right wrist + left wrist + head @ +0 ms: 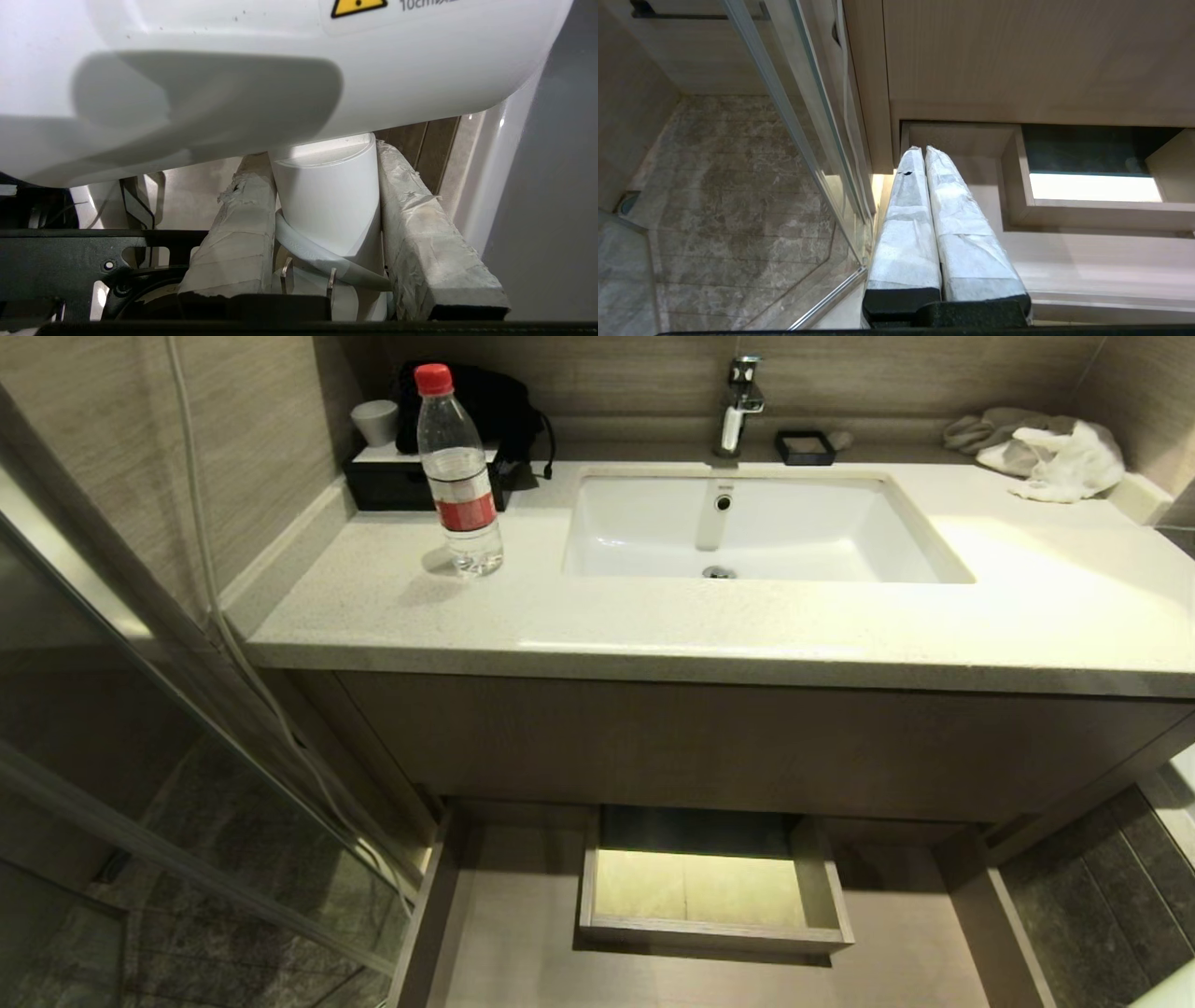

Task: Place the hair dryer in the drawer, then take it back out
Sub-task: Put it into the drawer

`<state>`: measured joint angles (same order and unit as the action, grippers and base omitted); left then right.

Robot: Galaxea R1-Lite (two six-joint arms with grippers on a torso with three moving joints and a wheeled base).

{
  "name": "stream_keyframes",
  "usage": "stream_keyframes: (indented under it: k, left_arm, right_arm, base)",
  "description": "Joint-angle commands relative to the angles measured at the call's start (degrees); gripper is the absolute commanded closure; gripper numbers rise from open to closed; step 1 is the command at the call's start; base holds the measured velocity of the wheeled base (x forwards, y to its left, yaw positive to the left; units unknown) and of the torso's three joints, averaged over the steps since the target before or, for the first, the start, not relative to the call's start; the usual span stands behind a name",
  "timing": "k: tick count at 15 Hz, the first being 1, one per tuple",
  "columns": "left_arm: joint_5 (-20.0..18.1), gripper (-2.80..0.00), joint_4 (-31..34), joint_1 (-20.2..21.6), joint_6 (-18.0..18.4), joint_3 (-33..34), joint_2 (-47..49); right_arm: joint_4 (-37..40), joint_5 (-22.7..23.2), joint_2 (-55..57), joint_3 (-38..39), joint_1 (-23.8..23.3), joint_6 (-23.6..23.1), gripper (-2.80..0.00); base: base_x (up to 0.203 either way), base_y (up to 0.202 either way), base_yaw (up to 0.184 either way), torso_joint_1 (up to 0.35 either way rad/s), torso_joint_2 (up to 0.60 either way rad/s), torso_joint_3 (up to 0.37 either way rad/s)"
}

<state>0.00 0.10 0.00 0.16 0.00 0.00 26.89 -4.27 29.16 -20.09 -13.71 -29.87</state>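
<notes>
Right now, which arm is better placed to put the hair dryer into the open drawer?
Right. The right gripper clamps the hair dryer by its handle; the left gripper is shut and empty beside the drawer.

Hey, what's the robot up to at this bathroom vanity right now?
The right gripper is shut on the handle of the white hair dryer, holding it out of the head camera's sight. Below the countertop, the drawer stands pulled open, and the dryer is not seen in it. The left gripper is shut and empty, idle beside the drawer's left end. A water bottle stands next to the sink.
</notes>
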Motion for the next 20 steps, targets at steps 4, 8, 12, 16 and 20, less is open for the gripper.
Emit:
stream_keyframes:
  k: [4, 8, 12, 16, 20]
  left_arm:
    - [0.0, 0.0, -0.01, 0.0, 0.02, 0.0, 0.0]
    - [0.0, 0.0, -0.01, 0.0, 0.02, 0.0, 0.0]
    - [0.0, 0.0, -0.01, 0.0, 0.02, 0.0, 0.0]
    - [0.0, 0.0, -0.01, 0.0, 0.02, 0.0, 0.0]
    - [0.0, 0.0, -0.01, 0.0, 0.02, 0.0, 0.0]
  right_arm:
    - [0.27, -0.04, 0.02, 0.23, 0.0, -0.18, 0.0]
    - [0.27, -0.04, 0.02, 0.23, 0.0, -0.18, 0.0]
    - [0.27, -0.04, 0.02, 0.31, -0.01, -0.18, 0.0]
    - [0.24, -0.04, 0.02, 0.14, -0.07, -0.18, 0.0]
    - [0.0, -0.04, 0.02, -0.21, 0.0, -0.18, 0.0]
  base:
    - [0.0, 0.0, 0.0, -0.189, 0.54, 0.344]
    - [0.0, 0.0, 0.0, -0.163, 0.52, 0.345]
    - [0.0, 0.0, 0.0, -0.129, 0.49, 0.352]
    - [0.0, 0.0, 0.0, -0.094, 0.47, 0.37]
    - [0.0, 0.0, 0.0, -0.046, 0.43, 0.38]
